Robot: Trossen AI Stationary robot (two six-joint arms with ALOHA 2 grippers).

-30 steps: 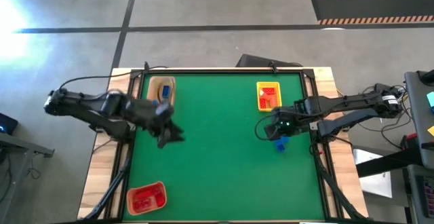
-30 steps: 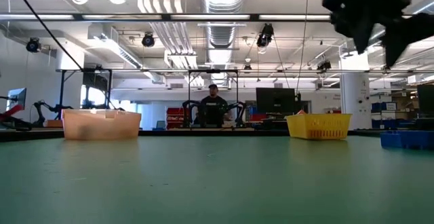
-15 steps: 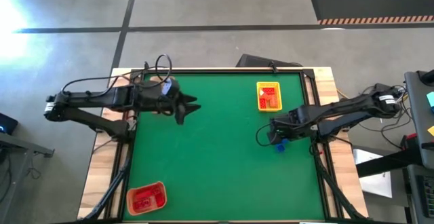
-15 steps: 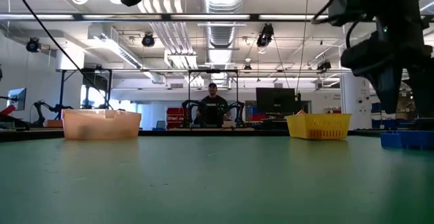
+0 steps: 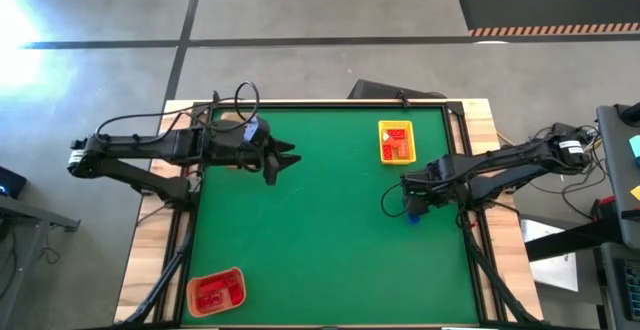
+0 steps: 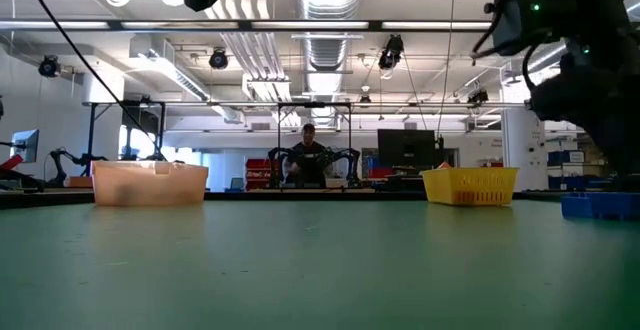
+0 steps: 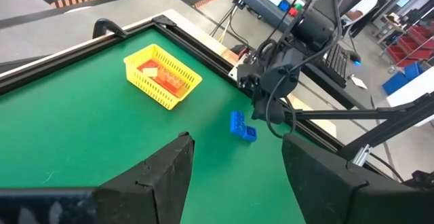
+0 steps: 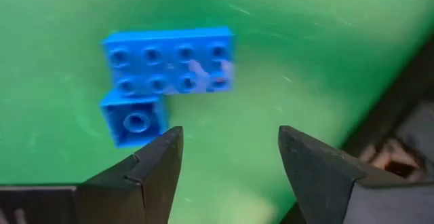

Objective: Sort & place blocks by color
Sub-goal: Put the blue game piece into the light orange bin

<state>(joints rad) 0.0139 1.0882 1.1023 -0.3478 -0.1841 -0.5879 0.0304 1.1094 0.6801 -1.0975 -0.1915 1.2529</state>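
Two blue blocks lie side by side on the green mat near the table's right edge: a long one [image 8: 169,58] and a small square one [image 8: 133,119], also seen as blue blocks [image 5: 414,217] from above. My right gripper [image 8: 230,153] hovers open just above them, touching nothing. My left gripper [image 5: 288,158] is open in the air at the far left of the table, over the mat to the right of the tan tray [image 6: 150,182]. Red and orange blocks sit in the yellow tray [image 5: 396,141]. Red blocks sit in the orange tray [image 5: 215,290].
The green mat [image 5: 320,230] between the trays is bare. The table's black right rail [image 8: 400,95] runs close beside the blue blocks. The tan tray is mostly hidden under my left arm in the high view. A person stands in the room far behind the table [image 6: 308,155].
My left gripper has swung from the mat's left middle toward the far edge and turned to point toward the right, now stopping over the mat to the right of the tan tray. My right gripper has come down closer to the blue blocks. The blocks have not moved.
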